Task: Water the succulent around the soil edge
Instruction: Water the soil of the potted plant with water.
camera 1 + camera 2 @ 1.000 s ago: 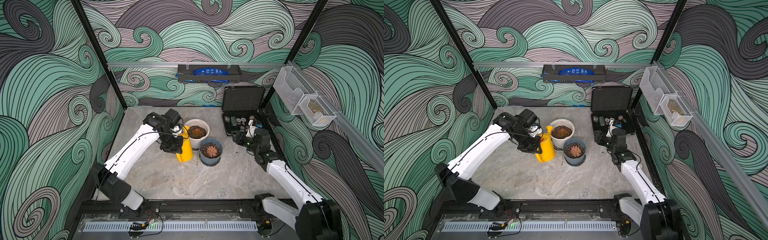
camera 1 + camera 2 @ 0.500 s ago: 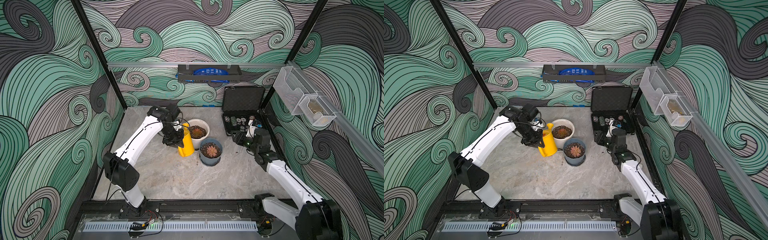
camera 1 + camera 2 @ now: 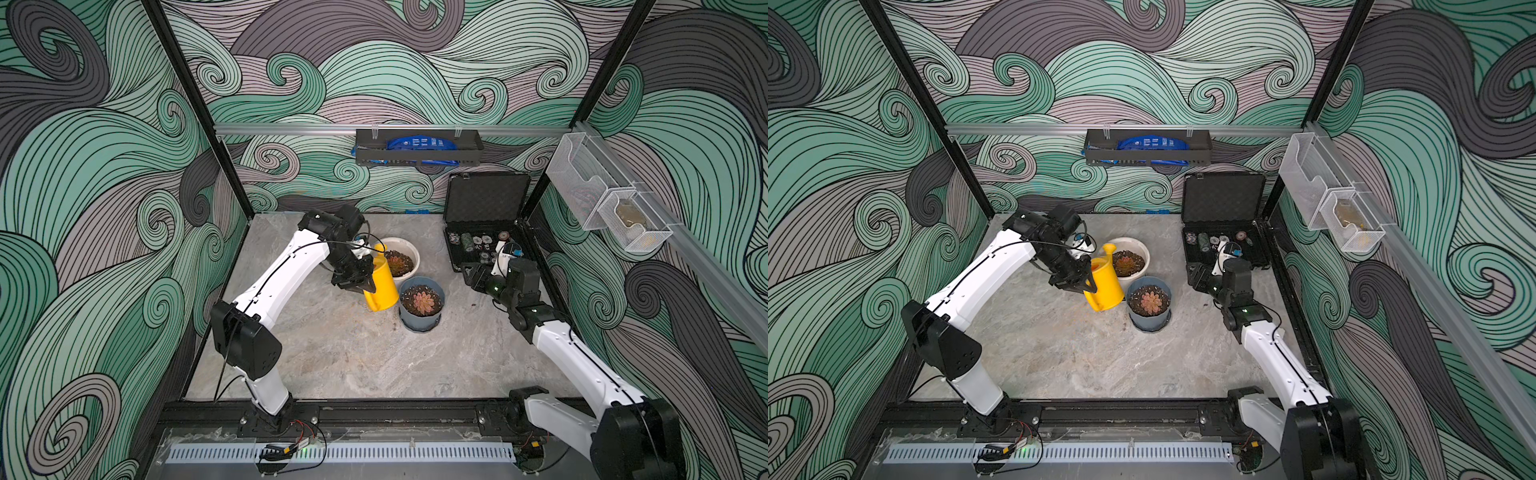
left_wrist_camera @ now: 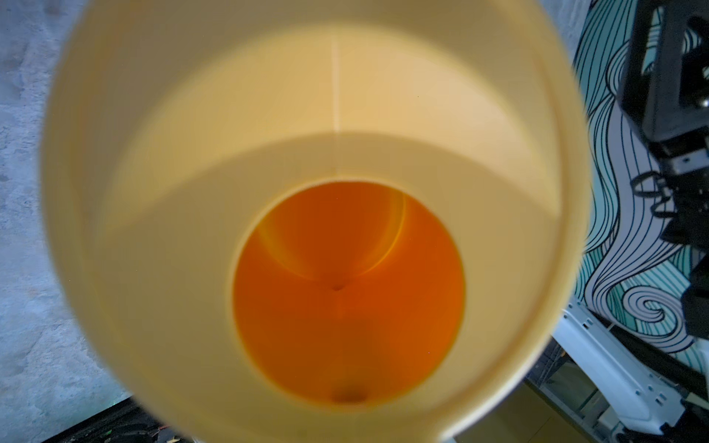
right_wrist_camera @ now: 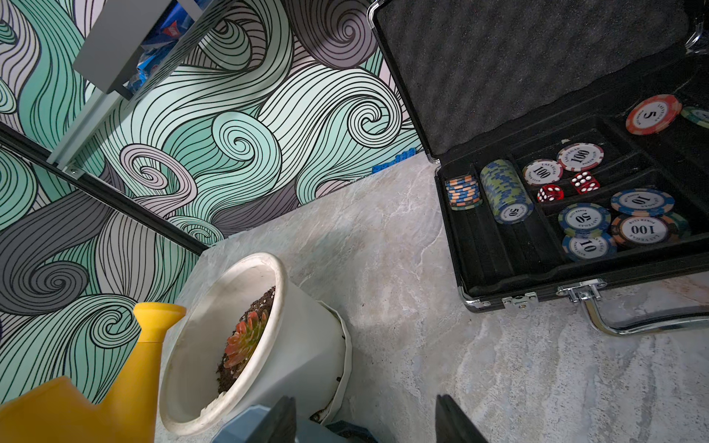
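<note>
Succulent is sitting in its blue-grey pot just beside the yellow can; left gripper is clamping that light, rigid can; right gripper is hanging half-open, empty; leaves look fragile.

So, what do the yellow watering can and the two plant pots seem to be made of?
Watering can: likely matte plastic; a mould seam and light glowing through its wall show in the left wrist view. Blue-grey pot: probably plastic, thin even rim. White pot: smooth, slightly stained; plastic or glazed ceramic, unclear.
</note>
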